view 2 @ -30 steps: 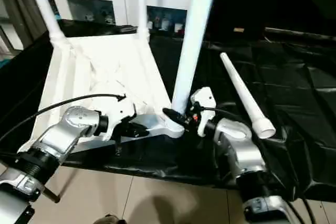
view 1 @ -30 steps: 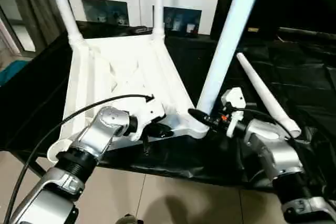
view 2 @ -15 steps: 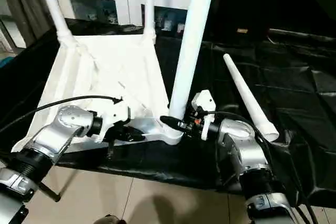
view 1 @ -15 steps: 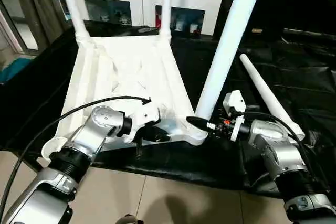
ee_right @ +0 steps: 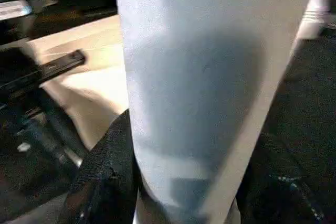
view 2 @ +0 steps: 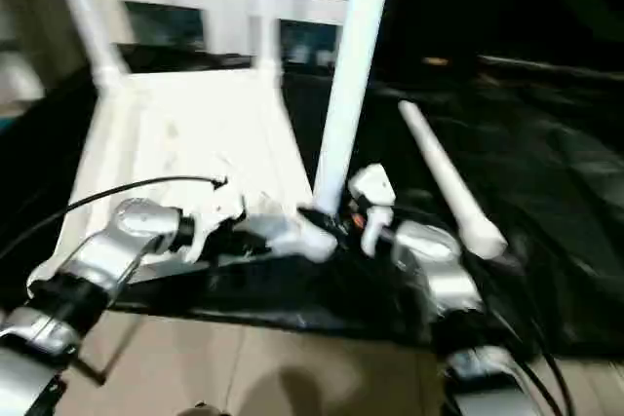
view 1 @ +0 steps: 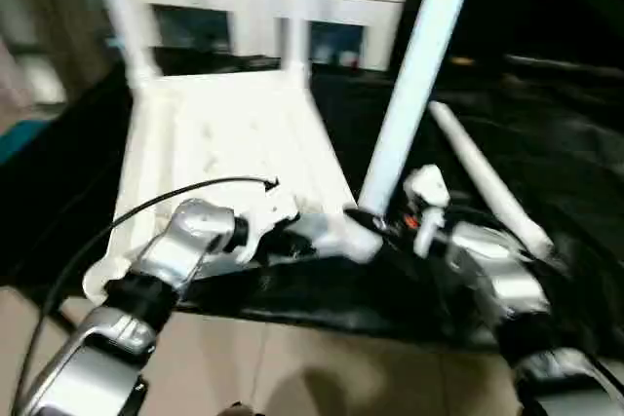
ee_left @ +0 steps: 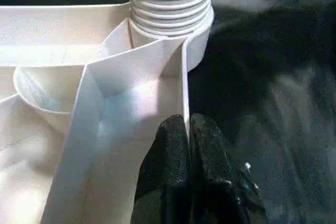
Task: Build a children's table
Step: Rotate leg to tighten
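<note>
The children's table top lies upside down on black sheeting, ribbed side up. Three legs stand in its corner sockets: two at the far corners and one at the near right corner. Another leg lies loose to the right. My right gripper is shut around the base of the near right leg, which sits between its fingers. My left gripper is shut, its tips against the top's near rim wall beside the threaded socket.
A white cabinet with glass doors stands behind the work. Black sheeting covers the surface to the right. The table top's near edge hangs close to the sheeting's front edge, with tiled floor below.
The whole picture has shifted and blurred, so the camera moved. Both grippers keep their places on the rim and the near right leg.
</note>
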You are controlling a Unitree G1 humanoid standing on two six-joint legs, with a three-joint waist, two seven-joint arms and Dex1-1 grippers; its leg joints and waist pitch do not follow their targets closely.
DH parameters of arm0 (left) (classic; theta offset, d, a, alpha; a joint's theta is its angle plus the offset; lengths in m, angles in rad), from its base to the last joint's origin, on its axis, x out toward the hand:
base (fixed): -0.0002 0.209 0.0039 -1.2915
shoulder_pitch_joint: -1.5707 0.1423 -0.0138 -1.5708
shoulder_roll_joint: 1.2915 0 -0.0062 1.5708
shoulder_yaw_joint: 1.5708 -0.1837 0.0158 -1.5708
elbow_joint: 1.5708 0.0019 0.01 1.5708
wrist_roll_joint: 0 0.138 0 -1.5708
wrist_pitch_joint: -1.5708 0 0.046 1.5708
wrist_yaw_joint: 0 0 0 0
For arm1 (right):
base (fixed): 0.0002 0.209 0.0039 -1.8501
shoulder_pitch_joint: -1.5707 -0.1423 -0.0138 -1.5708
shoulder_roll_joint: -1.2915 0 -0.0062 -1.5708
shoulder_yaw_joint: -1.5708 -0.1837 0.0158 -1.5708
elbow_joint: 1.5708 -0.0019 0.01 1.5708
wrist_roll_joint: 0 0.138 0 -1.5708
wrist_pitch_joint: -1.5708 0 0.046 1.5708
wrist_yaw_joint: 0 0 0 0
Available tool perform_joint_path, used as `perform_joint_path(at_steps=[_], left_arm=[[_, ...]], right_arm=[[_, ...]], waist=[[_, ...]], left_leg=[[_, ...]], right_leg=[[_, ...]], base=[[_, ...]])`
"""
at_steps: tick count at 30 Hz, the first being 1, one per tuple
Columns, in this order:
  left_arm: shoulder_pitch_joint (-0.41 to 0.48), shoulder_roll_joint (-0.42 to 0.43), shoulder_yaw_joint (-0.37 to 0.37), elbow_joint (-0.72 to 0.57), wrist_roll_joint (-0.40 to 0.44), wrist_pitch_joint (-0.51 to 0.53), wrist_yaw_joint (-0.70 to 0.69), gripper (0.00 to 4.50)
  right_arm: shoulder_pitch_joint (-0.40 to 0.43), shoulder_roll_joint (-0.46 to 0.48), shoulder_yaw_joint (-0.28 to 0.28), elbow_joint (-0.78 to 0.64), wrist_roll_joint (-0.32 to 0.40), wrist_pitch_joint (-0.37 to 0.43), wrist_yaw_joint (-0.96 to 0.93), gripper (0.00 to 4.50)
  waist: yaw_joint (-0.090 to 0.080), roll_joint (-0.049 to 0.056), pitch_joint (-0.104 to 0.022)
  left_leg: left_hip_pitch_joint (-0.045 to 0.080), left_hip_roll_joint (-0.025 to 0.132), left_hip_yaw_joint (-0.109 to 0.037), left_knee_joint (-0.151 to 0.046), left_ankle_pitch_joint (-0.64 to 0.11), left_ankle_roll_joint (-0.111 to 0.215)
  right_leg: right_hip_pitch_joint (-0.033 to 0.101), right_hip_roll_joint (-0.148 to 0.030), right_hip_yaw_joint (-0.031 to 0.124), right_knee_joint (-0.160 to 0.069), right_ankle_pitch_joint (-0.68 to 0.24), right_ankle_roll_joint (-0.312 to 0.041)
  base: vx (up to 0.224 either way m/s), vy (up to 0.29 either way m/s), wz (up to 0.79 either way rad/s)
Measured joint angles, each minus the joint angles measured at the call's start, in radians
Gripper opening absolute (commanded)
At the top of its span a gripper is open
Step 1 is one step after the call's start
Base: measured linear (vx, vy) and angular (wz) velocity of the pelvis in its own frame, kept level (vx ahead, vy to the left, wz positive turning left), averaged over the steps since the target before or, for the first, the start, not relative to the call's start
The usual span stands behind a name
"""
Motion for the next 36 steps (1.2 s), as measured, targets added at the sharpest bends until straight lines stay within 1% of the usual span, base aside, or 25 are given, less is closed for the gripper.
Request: perform_joint_path(at_steps=[1, 2, 3, 4, 5, 6, 7, 9, 10, 11, 12, 14, 16, 21, 29, 32, 33, 34, 35, 36], left_arm=[[-0.004, -0.005, 0.013, 0.004, 0.0, 0.007, 0.022, 0.0], [-0.01, -0.01, 0.018, 0.007, 0.001, 0.017, 0.037, 0.0], [-0.017, -0.014, 0.019, 0.011, 0.001, 0.032, 0.05, 0.0], [-0.028, -0.023, 0.02, 0.013, 0.002, 0.051, 0.067, 0.0], [-0.035, -0.034, 0.022, 0.014, 0.003, 0.069, 0.084, 0.0], [-0.04, -0.043, 0.026, 0.014, 0.005, 0.083, 0.105, 0.0], [-0.048, -0.067, 0.04, 0.015, 0.008, 0.118, 0.148, 0.0], [-0.076, -0.108, 0.054, 0.023, 0.026, 0.182, 0.236, 0.0], [-0.085, -0.138, 0.064, 0.022, 0.033, 0.219, 0.286, 0.0], [-0.09, -0.156, 0.069, 0.02, 0.036, 0.238, 0.314, 0.0], [-0.09, -0.171, 0.071, 0.014, 0.037, 0.257, 0.34, 0.0], [-0.083, -0.205, 0.079, -0.019, 0.037, 0.31, 0.391, 0.0], [-0.071, -0.217, 0.082, -0.055, 0.038, 0.351, 0.424, 0.0], [-0.062, -0.228, 0.1, -0.096, 0.038, 0.405, 0.452, 0.0], [-0.056, -0.22, 0.101, -0.104, 0.037, 0.404, 0.457, 0.0], [-0.041, -0.203, 0.097, -0.124, 0.037, 0.398, 0.443, 0.0], [-0.041, -0.2, 0.096, -0.125, 0.037, 0.396, 0.436, 0.0], [-0.041, -0.192, 0.096, -0.125, 0.037, 0.392, 0.424, 0.0], [-0.041, -0.189, 0.095, -0.125, 0.036, 0.39, 0.416, 0.0], [-0.041, -0.185, 0.094, -0.126, 0.036, 0.388, 0.408, 0.0]], right_arm=[[-0.023, 0.012, 0.0, 0.024, -0.004, 0.0, -0.033, 1.91], [-0.04, 0.019, 0.0, 0.037, -0.011, -0.001, -0.061, 1.91], [-0.052, 0.03, 0.0, 0.053, -0.017, -0.002, -0.095, 1.91], [-0.07, 0.044, -0.004, 0.075, -0.019, -0.006, -0.146, 1.91], [-0.087, 0.055, -0.011, 0.09, -0.019, -0.009, -0.185, 1.91], [-0.102, 0.067, -0.017, 0.116, -0.02, -0.009, -0.222, 1.91], [-0.141, 0.086, -0.029, 0.156, -0.02, -0.009, -0.286, 1.91], [-0.2, 0.125, -0.049, 0.23, -0.032, -0.005, -0.428, 1.91], [-0.232, 0.142, -0.06, 0.264, -0.04, -0.004, -0.508, 1.91], [-0.247, 0.145, -0.061, 0.279, -0.041, 0.0, -0.547, 1.91], [-0.263, 0.151, -0.064, 0.296, -0.043, 0.001, -0.581, 1.91], [-0.287, 0.171, -0.072, 0.32, -0.057, 0.001, -0.646, 1.91], [-0.3, 0.185, -0.072, 0.334, -0.072, 0.0, -0.684, 1.91], [-0.318, 0.205, -0.073, 0.357, -0.093, -0.02, -0.722, 1.91], [-0.335, 0.215, -0.079, 0.382, -0.11, -0.034, -0.717, 1.91], [-0.334, 0.216, -0.077, 0.388, -0.124, -0.055, -0.661, 1.91], [-0.333, 0.216, -0.077, 0.39, -0.125, -0.063, -0.641, 2.26], [-0.333, 0.213, -0.077, 0.392, -0.126, -0.07, -0.621, 2.47], [-0.332, 0.211, -0.076, 0.395, -0.126, -0.073, -0.609, 2.61], [-0.33, 0.208, -0.072, 0.412, -0.131, -0.071, -0.601, 2.63]], waist=[[0.009, -0.024, -0.004], [0.016, -0.022, -0.003], [0.024, -0.011, -0.005], [0.027, 0.007, -0.009], [0.022, 0.006, -0.01], [0.012, 0.005, -0.011], [0.004, 0.005, -0.011], [-0.008, 0.006, -0.01], [-0.011, 0.006, -0.01], [-0.011, 0.006, -0.01], [-0.014, 0.006, -0.01], [-0.018, 0.003, -0.009], [-0.02, 0.001, -0.01], [-0.021, 0.0, -0.01], [-0.021, 0.001, -0.01], [-0.022, 0.001, -0.01], [-0.022, 0.001, -0.01], [-0.022, 0.001, -0.01], [-0.022, 0.001, -0.01], [-0.02, 0.001, -0.01]], left_leg=[[0.0, -0.003, 0.006, 0.004, -0.005, -0.006], [-0.003, -0.005, -0.011, 0.023, -0.025, -0.021], [-0.006, -0.003, -0.041, 0.032, -0.032, -0.02], [-0.018, 0.003, -0.063, 0.031, -0.005, -0.034], [-0.021, 0.007, -0.065, 0.029, -0.001, -0.036], [-0.023, 0.01, -0.065, 0.026, -0.001, -0.037], [-0.023, 0.012, -0.063, 0.025, -0.001, -0.037], [-0.025, 0.011, -0.061, 0.024, -0.001, -0.037], [-0.025, 0.011, -0.061, 0.021, -0.001, -0.037], [-0.025, 0.011, -0.06, 0.02, -0.001, -0.037], [-0.024, 0.011, -0.06, 0.018, -0.001, -0.037], [-0.025, 0.012, -0.06, 0.014, -0.001, -0.038], [-0.024, 0.012, -0.06, 0.012, -0.001, -0.039], [-0.023, 0.016, -0.056, 0.01, 0.0, -0.041], [-0.02, 0.019, -0.049, 0.007, 0.0, -0.041], [-0.017, 0.02, -0.047, 0.004, 0.0, -0.041], [-0.016, 0.02, -0.046, 0.004, 0.0, -0.041], [-0.014, 0.02, -0.045, 0.002, 0.0, -0.041], [-0.013, 0.02, -0.044, 0.001, 0.0, -0.041], [-0.013, 0.021, -0.043, 0.0, 0.0, -0.041]], right_leg=[[-0.012, -0.007, 0.019, 0.006, -0.007, 0.058], [-0.019, -0.009, 0.014, 0.005, -0.007, 0.059], [-0.018, -0.012, -0.004, 0.004, -0.007, 0.059], [-0.018, -0.01, -0.029, -0.002, -0.003, 0.057], [-0.02, -0.004, -0.031, -0.011, 0.006, 0.05], [-0.022, 0.003, -0.029, -0.021, 0.015, 0.043], [-0.025, 0.005, -0.027, -0.028, 0.031, 0.035], [-0.03, 0.005, -0.026, -0.03, 0.045, 0.031], [-0.032, 0.005, -0.026, -0.032, 0.044, 0.033], [-0.033, 0.005, -0.026, -0.032, 0.044, 0.034], [-0.034, 0.005, -0.026, -0.032, 0.044, 0.034], [-0.036, 0.005, -0.026, -0.032, 0.044, 0.035], [-0.037, 0.005, -0.027, -0.032, 0.045, 0.035], [-0.039, 0.007, -0.027, -0.032, 0.048, 0.032], [-0.039, 0.008, -0.025, -0.037, 0.048, 0.032], [-0.039, 0.008, -0.024, -0.038, 0.048, 0.032], [-0.039, 0.008, -0.024, -0.038, 0.048, 0.032], [-0.039, 0.008, -0.024, -0.038, 0.048, 0.032], [-0.039, 0.008, -0.023, -0.039, 0.048, 0.032], [-0.039, 0.008, -0.023, -0.039, 0.048, 0.032]], base=[[0.04, -0.101, -0.06], [0.04, -0.101, -0.06], [0.023, -0.03, -0.51], [0.032, 0.029, -0.45], [0.032, 0.029, -0.45], [0.0, 0.0, 0.0], [0.0, 0.0, 0.0], [0.0, 0.0, 0.0], [0.0, 0.0, 0.0], [0.0, 0.0, 0.0], [0.0, 0.0, 0.0], [0.0, 0.0, 0.0], [0.0, 0.0, 0.0], [0.0, 0.0, 0.0], [0.0, 0.0, 0.0], [0.0, 0.0, 0.0], [0.0, 0.0, 0.0], [0.0, 0.0, 0.0], [0.0, 0.0, 0.0], [0.0, 0.0, 0.0]])
